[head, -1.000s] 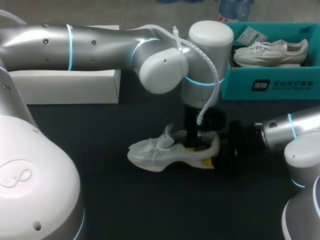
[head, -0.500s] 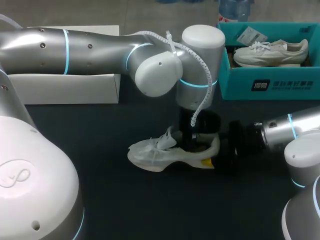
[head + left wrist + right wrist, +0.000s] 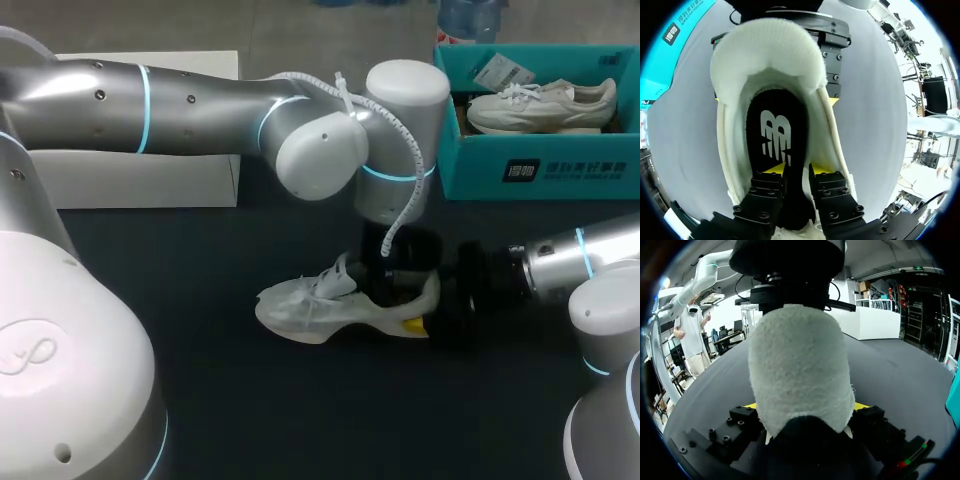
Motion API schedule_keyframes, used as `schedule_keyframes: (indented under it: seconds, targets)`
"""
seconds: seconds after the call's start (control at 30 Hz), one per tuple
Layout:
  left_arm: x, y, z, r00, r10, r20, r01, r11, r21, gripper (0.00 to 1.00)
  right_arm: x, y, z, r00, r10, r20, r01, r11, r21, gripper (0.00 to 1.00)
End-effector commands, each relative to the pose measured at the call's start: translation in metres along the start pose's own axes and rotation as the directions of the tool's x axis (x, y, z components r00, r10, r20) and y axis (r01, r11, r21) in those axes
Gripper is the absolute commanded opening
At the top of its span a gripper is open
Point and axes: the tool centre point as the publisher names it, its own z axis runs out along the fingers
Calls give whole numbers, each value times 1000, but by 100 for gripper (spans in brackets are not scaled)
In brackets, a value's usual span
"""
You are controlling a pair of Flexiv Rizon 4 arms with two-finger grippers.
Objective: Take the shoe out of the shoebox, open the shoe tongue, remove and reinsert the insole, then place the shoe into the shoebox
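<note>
Over the last second the left gripper point(image 3: 796, 172) has moved down. Its fingers are down in the shoe point(image 3: 330, 305), part open at the black insole point(image 3: 775, 130), which is not yet out; the pull looks yet to begin. The shoe has not moved from the table's middle. At its 3 o'clock the right gripper point(image 3: 806, 407) clamps the heel. Two shoes: this one, and a second shoe point(image 3: 540, 105) in the one shoebox point(image 3: 540, 175) at 1 o'clock. One white box point(image 3: 140, 180) lies at 10 o'clock.
</note>
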Motion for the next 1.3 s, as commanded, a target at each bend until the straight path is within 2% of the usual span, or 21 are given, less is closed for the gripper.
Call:
schedule_keyframes:
  seconds: [0.03,0.23,0.4,0.5,0.63,0.8,1.0,1.3]
  targets:
    - [0,0,9,1000,8,8,-8,1000,8,31,0,1,1,1000,1,1,-1,1000,3,0]
    - [-5,0,23,999,25,32,-26,999,34,30,0,1,1,1000,1,1,-1,1000,3,0]
    - [-10,0,31,995,7,101,-14,998,69,29,0,1,1,1000,1,1,-1,1000,3,0]
    - [-13,0,34,989,-15,145,2,996,86,21,0,1,1,1000,1,1,-1,1000,3,0]
    - [-16,0,40,979,-35,200,17,996,90,0,0,1,1,1000,1,1,-1,1000,3,0]
    - [-16,0,43,977,-46,209,29,996,85,0,0,1,1,1000,1,1,-1,1000,3,0]
    - [-15,3,33,975,-96,200,72,990,123,0,0,1,1,1000,1,1,-1,1000,3,0]
    - [-18,10,5,983,-155,100,132,970,205,0,0,1,1,1000,1,1,-1,1000,3,0]
